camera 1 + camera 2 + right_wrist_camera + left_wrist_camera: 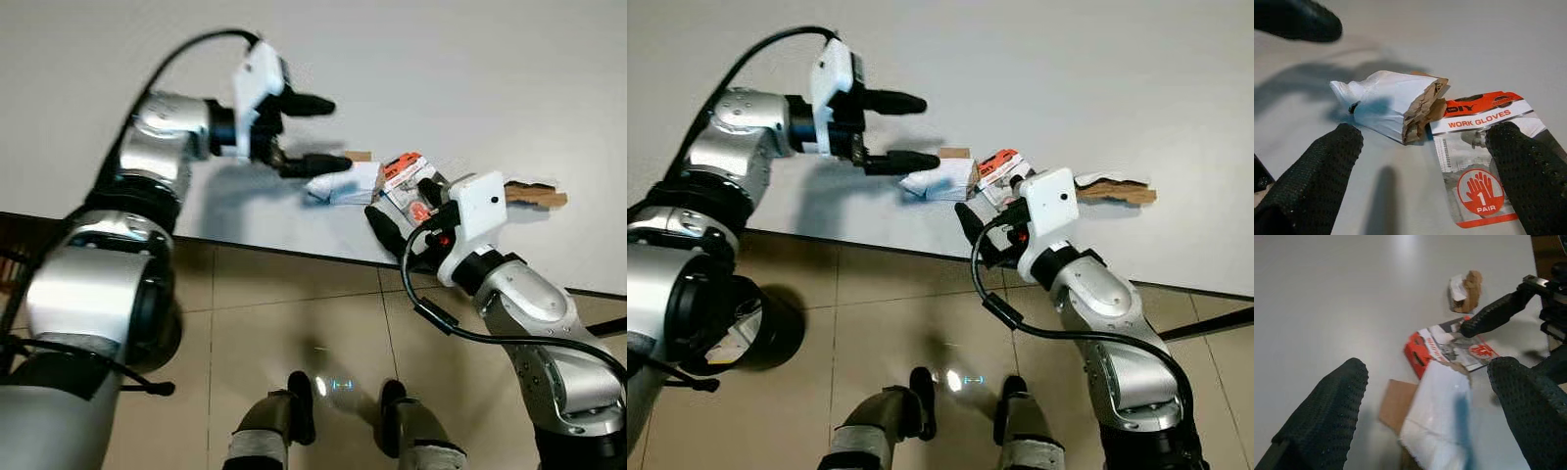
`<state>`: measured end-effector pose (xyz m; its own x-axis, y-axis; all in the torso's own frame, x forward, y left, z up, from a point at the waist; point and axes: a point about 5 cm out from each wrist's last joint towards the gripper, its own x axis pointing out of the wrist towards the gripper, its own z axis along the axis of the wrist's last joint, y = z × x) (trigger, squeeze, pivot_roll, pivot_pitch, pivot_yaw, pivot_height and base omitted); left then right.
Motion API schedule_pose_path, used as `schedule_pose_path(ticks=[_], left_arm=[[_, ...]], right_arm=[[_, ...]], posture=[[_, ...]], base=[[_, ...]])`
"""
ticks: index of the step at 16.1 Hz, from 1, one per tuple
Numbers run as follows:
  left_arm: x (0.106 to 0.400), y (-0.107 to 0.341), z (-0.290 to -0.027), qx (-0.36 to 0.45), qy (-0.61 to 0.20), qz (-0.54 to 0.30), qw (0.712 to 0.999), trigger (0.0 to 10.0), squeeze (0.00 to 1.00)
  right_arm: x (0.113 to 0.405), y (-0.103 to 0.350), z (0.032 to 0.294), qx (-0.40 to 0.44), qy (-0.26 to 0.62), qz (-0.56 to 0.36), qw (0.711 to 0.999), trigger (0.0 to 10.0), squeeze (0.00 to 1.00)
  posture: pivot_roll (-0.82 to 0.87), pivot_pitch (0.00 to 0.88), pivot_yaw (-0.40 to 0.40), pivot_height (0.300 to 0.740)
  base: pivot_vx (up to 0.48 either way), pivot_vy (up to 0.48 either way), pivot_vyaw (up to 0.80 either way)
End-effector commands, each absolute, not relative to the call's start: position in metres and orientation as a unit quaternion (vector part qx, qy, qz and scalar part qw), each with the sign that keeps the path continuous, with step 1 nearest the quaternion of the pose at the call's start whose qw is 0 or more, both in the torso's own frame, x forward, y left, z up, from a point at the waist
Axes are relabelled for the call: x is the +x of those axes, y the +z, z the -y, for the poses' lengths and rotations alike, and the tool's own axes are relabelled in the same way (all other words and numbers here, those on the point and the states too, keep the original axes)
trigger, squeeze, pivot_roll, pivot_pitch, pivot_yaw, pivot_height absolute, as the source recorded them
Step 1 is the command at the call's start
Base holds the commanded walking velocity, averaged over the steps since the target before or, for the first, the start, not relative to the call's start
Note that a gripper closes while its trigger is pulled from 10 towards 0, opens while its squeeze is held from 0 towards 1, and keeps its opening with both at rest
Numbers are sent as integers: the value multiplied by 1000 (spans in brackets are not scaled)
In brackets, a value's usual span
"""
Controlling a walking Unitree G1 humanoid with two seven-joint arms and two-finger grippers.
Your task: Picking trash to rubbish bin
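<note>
So, w/ my right gripper (1422, 171) spread just near of the glove card (1484, 156) on the white table (441, 59) and my left gripper (315, 134) spread by the white paper bag (343, 184), I'd slide one finger under the card's near edge before pinching.

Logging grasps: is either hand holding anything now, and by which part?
Nothing is held. Both hands, left and right, are open above the white bag and glove card.
</note>
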<state>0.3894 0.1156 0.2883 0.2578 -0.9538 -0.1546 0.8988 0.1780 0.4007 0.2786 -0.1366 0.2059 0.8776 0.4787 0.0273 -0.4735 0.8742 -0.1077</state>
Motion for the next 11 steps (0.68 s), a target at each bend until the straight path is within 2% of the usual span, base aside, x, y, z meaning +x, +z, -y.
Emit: schedule_pose_path(ticks=[1, 6, 11], left_arm=[[390, 285, -113, 219, -611, 42, 759, 10000, 0], [395, 257, -92, 234, -575, 1, 784, 10000, 0], [393, 245, -90, 246, -581, -24, 776, 10000, 0]], right_arm=[[275, 202, 132, -43, 257, 23, 965, 10000, 0], [273, 201, 133, -39, 251, 23, 967, 10000, 0], [273, 201, 133, -38, 249, 24, 967, 10000, 0]], posture=[[-79, 354, 147, 740], [-89, 357, 153, 740], [-87, 356, 155, 740]], base=[[0, 0, 0], [0, 0, 0], [0, 0, 0]])
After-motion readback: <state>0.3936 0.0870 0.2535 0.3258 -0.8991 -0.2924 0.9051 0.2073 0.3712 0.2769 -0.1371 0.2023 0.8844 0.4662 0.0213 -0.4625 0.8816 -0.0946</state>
